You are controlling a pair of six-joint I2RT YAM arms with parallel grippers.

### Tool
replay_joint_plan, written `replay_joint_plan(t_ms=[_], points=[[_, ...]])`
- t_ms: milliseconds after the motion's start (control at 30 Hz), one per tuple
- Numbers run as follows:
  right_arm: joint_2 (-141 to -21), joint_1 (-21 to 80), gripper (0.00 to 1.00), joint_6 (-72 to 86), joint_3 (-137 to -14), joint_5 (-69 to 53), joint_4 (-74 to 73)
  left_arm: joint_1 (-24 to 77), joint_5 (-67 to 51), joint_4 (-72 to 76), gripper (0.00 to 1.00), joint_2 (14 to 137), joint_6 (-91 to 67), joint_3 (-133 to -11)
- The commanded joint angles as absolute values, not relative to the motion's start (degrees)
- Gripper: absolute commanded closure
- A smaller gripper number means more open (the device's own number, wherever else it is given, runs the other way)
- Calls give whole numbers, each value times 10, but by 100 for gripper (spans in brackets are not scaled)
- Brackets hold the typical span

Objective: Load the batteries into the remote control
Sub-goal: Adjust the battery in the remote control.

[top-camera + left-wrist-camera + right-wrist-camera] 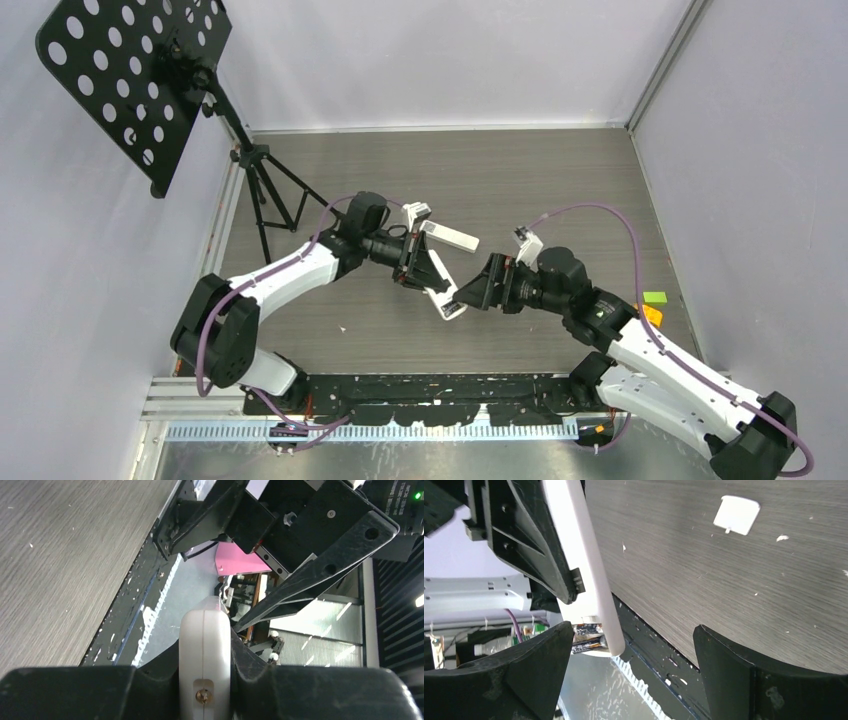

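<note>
1. I'm watching the left end effector [432,280] clamping the white remote control [205,650] by its front and back faces and holding it tilted above the worktop [724,580].
2. The right end effector [633,630] is standing wide open and gripping nothing. The remote's lower end is sitting between its fingers, close to one of them.
3. Two batteries [588,636] are lying side by side in the open compartment at that lower end.
4. A small white panel [736,515] is lying flat on the worktop, well apart from the remote.

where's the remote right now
In the top view the remote is near the centre, clamped in the left claw, its tip facing the open right claw beside it.
</note>
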State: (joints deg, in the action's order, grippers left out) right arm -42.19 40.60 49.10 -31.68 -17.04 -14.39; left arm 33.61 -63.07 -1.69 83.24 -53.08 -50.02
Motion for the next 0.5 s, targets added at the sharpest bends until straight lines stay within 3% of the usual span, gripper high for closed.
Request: replay_joint_plan(t_ms=[0, 467], points=[[-436, 420, 5, 464, -313, -226, -58, 347, -658, -189, 100, 817, -416, -539], [-471, 471, 3, 407, -309, -276, -6, 349, -673, -184, 100, 854, -416, -544]])
